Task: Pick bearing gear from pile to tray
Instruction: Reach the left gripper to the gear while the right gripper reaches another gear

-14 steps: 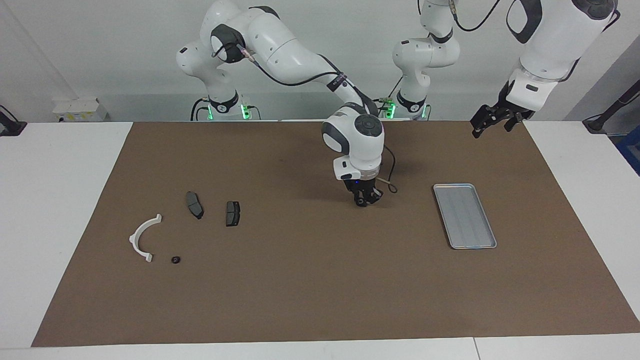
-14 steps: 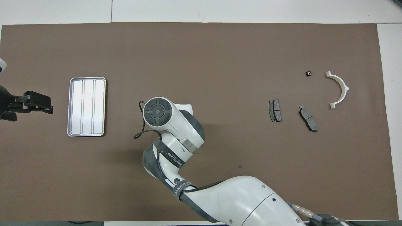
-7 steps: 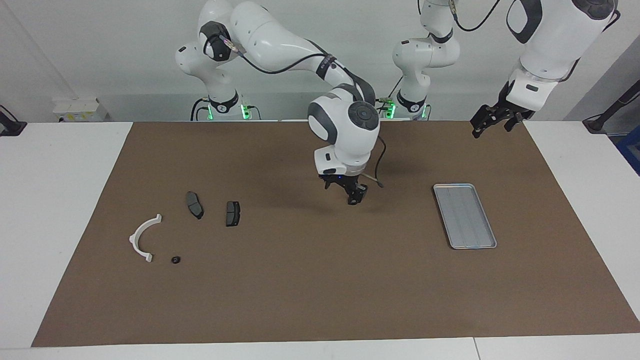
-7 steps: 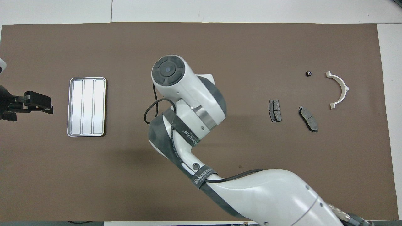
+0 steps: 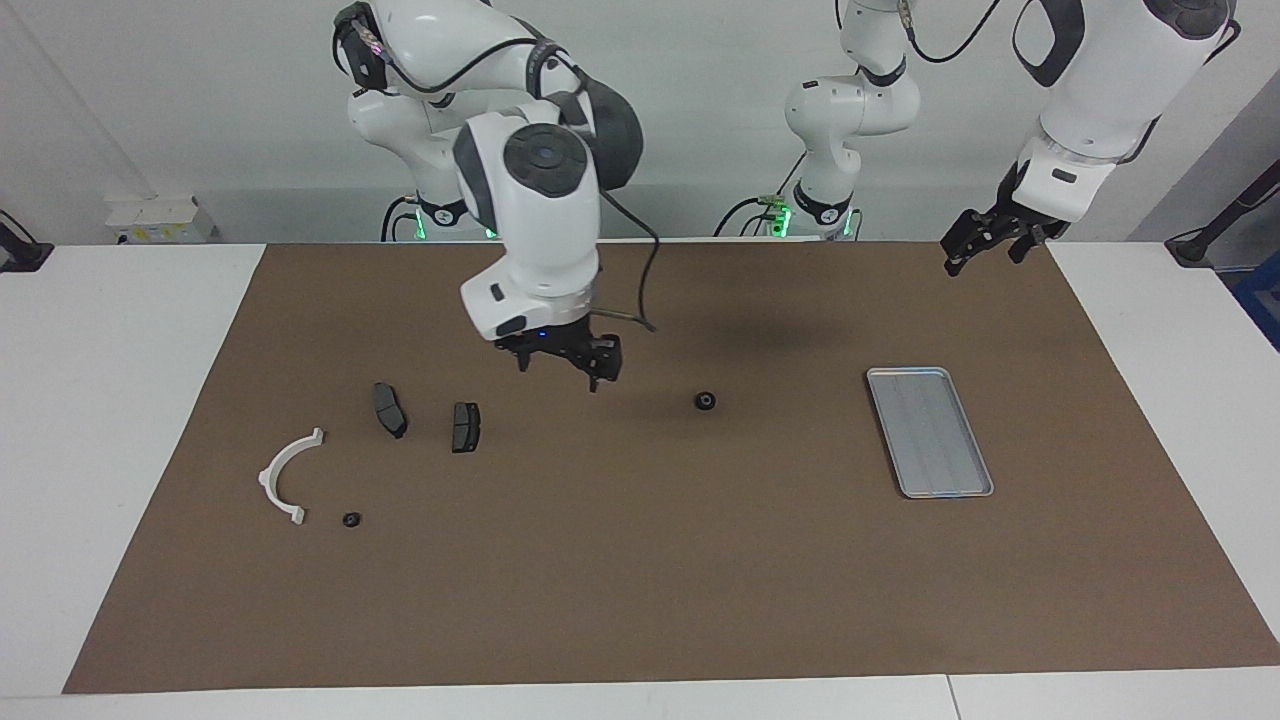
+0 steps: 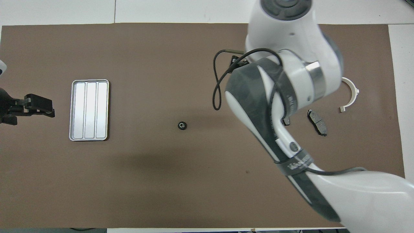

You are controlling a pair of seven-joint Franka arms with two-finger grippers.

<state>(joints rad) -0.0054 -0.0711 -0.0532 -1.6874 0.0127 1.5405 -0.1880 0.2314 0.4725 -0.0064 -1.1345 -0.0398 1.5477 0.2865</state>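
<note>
A small black round bearing gear [image 5: 705, 401] lies alone on the brown mat, between the pile and the tray; it also shows in the overhead view [image 6: 182, 125]. The silver tray [image 5: 928, 430] is empty and lies toward the left arm's end [image 6: 89, 110]. The pile has a white half-ring bracket [image 5: 288, 475], two dark brake pads [image 5: 389, 409] [image 5: 465, 426] and a tiny black piece [image 5: 351, 520]. My right gripper [image 5: 560, 368] is open and empty, raised over the mat between the brake pads and the bearing gear. In the overhead view its own wrist hides it.
My left gripper [image 5: 985, 243] [image 6: 35, 106] waits in the air over the mat's edge at the left arm's end, beside the tray. In the overhead view the right arm [image 6: 284, 81] covers one brake pad and the tiny black piece; the bracket [image 6: 351, 94] and the other pad [image 6: 317, 122] show.
My right gripper let go of the bearing gear on the mat, rose and swung toward the pile. The left arm has not moved.
</note>
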